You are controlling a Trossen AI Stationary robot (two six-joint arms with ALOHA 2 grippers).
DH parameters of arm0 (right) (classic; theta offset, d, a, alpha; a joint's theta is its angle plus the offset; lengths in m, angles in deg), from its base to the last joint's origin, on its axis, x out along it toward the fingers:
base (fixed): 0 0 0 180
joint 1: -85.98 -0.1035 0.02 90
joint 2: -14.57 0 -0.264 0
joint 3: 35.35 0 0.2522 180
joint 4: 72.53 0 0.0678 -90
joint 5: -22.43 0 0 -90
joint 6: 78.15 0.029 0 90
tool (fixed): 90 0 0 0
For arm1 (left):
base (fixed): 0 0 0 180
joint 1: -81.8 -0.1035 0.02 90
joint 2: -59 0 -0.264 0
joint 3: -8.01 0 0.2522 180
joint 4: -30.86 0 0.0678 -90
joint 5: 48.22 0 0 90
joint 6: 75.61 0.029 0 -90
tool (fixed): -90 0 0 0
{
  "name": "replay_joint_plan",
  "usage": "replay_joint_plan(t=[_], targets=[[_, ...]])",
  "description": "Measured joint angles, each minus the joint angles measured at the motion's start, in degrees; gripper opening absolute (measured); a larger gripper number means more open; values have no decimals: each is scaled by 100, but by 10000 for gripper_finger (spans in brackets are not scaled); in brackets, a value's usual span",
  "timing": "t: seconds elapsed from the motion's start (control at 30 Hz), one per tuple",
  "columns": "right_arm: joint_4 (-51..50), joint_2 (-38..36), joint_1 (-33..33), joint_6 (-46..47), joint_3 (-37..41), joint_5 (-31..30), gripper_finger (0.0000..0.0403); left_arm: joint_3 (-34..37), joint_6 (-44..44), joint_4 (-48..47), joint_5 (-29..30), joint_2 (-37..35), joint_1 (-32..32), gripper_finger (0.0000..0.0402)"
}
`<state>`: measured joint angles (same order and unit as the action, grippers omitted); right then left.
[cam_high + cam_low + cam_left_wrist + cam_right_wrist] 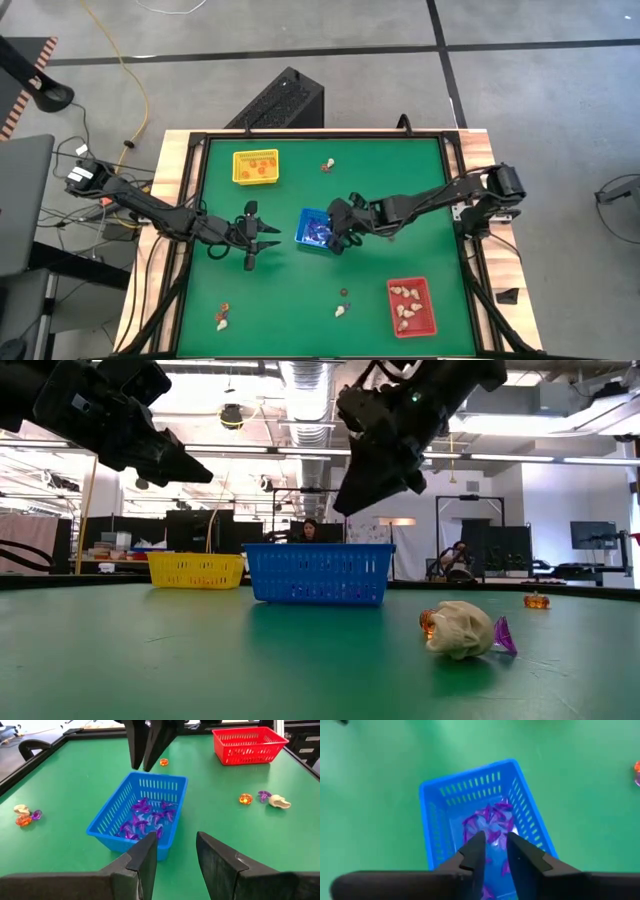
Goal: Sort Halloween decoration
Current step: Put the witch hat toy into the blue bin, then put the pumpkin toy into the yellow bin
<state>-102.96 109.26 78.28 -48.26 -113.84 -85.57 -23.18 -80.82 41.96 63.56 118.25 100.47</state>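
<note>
The blue tray (pixel 313 228) stands mid-table and holds several purple trinkets (pixel 492 822). My right gripper (pixel 496 845) hovers above the tray's right end (pixel 338 238), slanting down. Its fingers are open by a narrow gap with nothing between them. My left gripper (pixel 175 852) hangs open and empty left of the tray (pixel 268 237), pointing at it. Loose cream, orange and purple trinkets lie on the green mat: one group at the near left (pixel 222 318), one near the middle front (pixel 343 305) and one at the far middle (pixel 327 165).
A yellow tray (pixel 255 167) with orange pieces stands at the far left. A red tray (pixel 411 305) with cream pieces stands at the near right. A raised black rim (pixel 320 135) borders the mat. Bare mat lies between the trays.
</note>
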Motion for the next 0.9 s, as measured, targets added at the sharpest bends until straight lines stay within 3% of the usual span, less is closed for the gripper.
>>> replay_joint_plan(t=[0.23, 0.37, 0.47, 0.63, 0.73, 0.9], targets=[[-583, -255, -243, -41, -239, 58, 161, -5, -399, -86, -136, 0, 7, 128], [-888, -362, -722, -76, -226, -323, 163, -420, -1223, -1071, -1290, -128, 206, 128], [-906, -383, -1088, -264, -230, -904, 159, -1118, -2039, -2516, -1750, -111, 600, 128], [-704, -361, -1456, -465, -226, -1355, 153, -2482, -3696, -4853, -1596, 370, 1655, 128], [-589, -359, -1600, -551, -226, -1470, 152, -2983, -4759, -5451, -1411, 793, 2207, 128], [-566, -357, -1761, -553, -225, -1471, 152, -3086, -6635, -5712, -1560, 1472, 2757, 128]])
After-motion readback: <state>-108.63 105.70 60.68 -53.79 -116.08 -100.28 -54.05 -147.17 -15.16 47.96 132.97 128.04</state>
